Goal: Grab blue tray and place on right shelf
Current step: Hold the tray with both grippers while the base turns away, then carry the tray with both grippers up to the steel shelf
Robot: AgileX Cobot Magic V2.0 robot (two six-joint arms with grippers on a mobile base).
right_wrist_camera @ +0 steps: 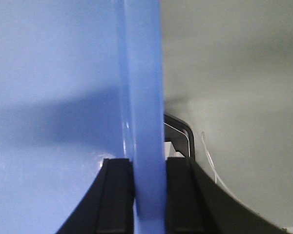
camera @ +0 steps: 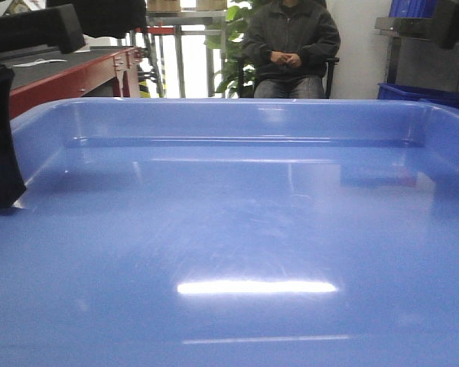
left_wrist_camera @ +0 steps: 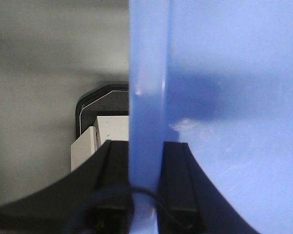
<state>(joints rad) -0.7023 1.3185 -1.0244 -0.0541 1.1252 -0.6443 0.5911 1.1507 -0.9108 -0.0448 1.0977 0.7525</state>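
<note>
The tray (camera: 245, 229) was clamped at its rims by the left gripper (left_wrist_camera: 145, 151) and right gripper (right_wrist_camera: 147, 165); slippage could be caused by uneven motion.

The right gripper (right_wrist_camera: 148, 168) squeezes the rim of the blue tray (right_wrist_camera: 53, 73), one black jaw on each side. The rim runs straight up between the jaws. Right of them, all is blurry grey.

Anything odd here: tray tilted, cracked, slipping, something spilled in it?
Nothing stands out. The blue tray is empty, its far rim level in the front view, showing only faint scuffs and glare. The left gripper and right gripper each clamp a side rim squarely.
</note>
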